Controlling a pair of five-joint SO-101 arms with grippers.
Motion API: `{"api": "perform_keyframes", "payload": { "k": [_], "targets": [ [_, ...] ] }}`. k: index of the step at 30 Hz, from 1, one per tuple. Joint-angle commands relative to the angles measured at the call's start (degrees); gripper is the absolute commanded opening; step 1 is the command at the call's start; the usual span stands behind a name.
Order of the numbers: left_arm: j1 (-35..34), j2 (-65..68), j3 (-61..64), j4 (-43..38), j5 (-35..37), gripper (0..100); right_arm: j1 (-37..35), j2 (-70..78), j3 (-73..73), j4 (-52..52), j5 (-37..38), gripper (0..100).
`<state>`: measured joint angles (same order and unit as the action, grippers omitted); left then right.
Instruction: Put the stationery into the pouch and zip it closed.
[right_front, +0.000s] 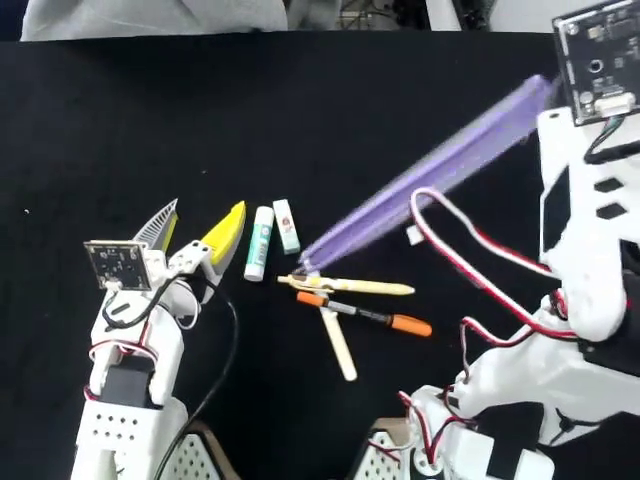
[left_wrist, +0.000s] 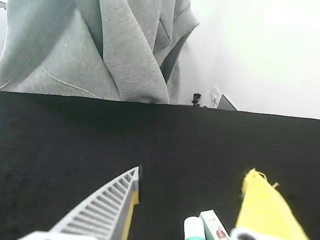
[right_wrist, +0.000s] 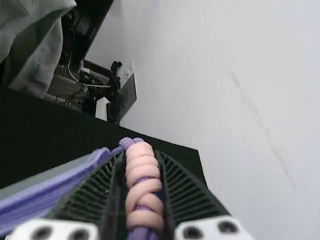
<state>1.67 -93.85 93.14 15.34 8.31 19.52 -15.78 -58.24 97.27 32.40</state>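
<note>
A long purple pouch (right_front: 420, 185) hangs slanted over the table, its low end touching down near the pens (right_front: 310, 258). My right gripper (right_front: 552, 92) holds its high end at the far right. In the right wrist view the right gripper (right_wrist: 138, 152) is shut on a pink braided cord (right_wrist: 142, 185) at the pouch's (right_wrist: 50, 185) end. A glue stick (right_front: 259, 243), an eraser (right_front: 286, 226), a cream pen (right_front: 350, 286), an orange marker (right_front: 365, 316) and a cream stick (right_front: 338, 342) lie on the table. My left gripper (right_front: 195, 228) stands open just left of the glue stick (left_wrist: 192, 229) and eraser (left_wrist: 215, 227), holding nothing.
The black table (right_front: 150, 120) has free room at the back and left. Grey cloth (left_wrist: 100, 45) hangs beyond the far edge. The right arm's red and white cables (right_front: 480, 270) loop over the table's right side.
</note>
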Motion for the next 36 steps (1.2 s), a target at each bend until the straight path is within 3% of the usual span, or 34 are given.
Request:
{"api": "perform_keyframes", "payload": {
  "k": [1, 13, 17, 24, 28, 36],
  "targets": [
    [-0.40, -0.62, -0.31, -2.20, 0.53, 32, 3.16, -2.24, -2.24, 2.90, -0.18, 1.1],
    [-0.40, -0.62, 0.13, -2.20, 0.53, 32, 14.77, -2.15, -1.71, 3.25, 0.09, 1.1],
    [-0.40, -0.62, 0.13, -2.20, 0.53, 32, 17.49, -2.07, 5.32, 2.02, 2.73, 1.1],
    [-0.40, -0.62, 0.31, -2.20, 0.53, 32, 18.29, -2.42, 26.51, -18.11, 2.46, 1.1],
    [-0.40, -0.62, 0.92, -2.46, 0.53, 32, 14.59, -2.59, 29.41, -26.37, -2.90, 1.1],
    [-0.40, -0.62, 1.01, -2.46, 0.53, 32, -1.76, -2.59, 29.76, -24.70, -7.56, 1.1]
  ]
}}
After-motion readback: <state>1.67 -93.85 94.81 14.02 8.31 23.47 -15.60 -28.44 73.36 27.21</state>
